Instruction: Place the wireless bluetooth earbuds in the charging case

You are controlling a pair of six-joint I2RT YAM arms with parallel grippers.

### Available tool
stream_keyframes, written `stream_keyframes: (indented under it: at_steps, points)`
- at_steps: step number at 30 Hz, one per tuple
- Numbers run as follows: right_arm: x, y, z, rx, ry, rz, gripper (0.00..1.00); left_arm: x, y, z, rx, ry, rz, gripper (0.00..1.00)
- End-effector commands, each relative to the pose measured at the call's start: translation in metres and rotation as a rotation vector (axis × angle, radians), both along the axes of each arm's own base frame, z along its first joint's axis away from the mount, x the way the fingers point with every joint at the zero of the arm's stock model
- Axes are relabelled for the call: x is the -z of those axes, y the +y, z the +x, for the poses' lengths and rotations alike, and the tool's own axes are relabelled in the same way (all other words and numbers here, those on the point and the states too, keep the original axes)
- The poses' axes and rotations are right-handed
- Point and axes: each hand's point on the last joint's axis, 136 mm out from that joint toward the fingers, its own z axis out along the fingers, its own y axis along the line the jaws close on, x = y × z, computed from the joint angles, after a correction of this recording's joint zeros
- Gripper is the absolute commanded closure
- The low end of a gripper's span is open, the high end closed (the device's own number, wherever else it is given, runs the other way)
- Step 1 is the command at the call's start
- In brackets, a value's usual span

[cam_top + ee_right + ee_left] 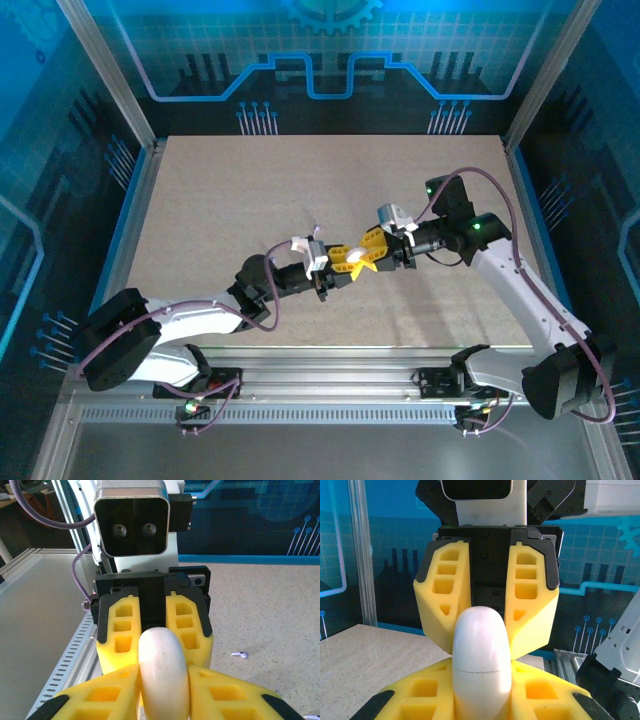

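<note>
Top camera looks down from behind over the speckled beige desk [250,200]; wrist cameras face each other closely, sharing the pale rounded plastic charging case [481,650].

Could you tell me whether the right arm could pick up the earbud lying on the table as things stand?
Probably not yet: the right gripper looks shut on the charging case, so its jaws are occupied. Otherwise the earbud lies unobstructed on the table.

light: bright, overhead | shadows: faint, soft on table [250,200] | glare: sheen on charging case [482,645] | focus: wrist backgrounds soft
</note>
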Motion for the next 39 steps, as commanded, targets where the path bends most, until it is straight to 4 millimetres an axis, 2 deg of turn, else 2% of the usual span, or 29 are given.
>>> stream_keyframes:
  at_steps: [1, 6, 11, 16, 20, 27, 31, 39]
  points:
    - [-0.003, 0.002, -0.007, -0.025, 0.001, 0.001, 0.77, -0.023, -0.002, -0.002, 0.023, -0.049, -0.052, 0.82]
    - [-0.003, 0.001, -0.007, -0.015, -0.018, -0.011, 0.85, -0.022, -0.003, -0.001, 0.022, -0.051, -0.05, 0.81]
    - [-0.003, 0.0, -0.006, -0.005, -0.031, -0.016, 0.85, -0.022, -0.002, 0.0, 0.014, -0.051, -0.051, 0.75]
    - [-0.003, -0.001, -0.005, 0.008, -0.05, -0.023, 0.88, -0.016, 0.0, 0.001, -0.005, -0.045, -0.048, 0.62]
    - [-0.004, -0.003, -0.004, 0.024, -0.059, -0.025, 0.88, -0.012, 0.003, 0.003, -0.024, -0.037, -0.043, 0.59]
    - [-0.001, -0.011, 0.002, 0.077, -0.062, -0.039, 0.88, -0.002, 0.006, 0.008, -0.062, -0.031, -0.022, 0.43]
    - [0.006, -0.017, 0.006, 0.106, -0.033, -0.061, 0.88, 0.003, 0.012, 0.012, -0.104, -0.027, -0.016, 0.34]
    - [0.042, -0.034, 0.026, 0.206, 0.083, -0.168, 0.87, 0.017, 0.024, 0.025, -0.213, 0.007, 0.059, 0.3]
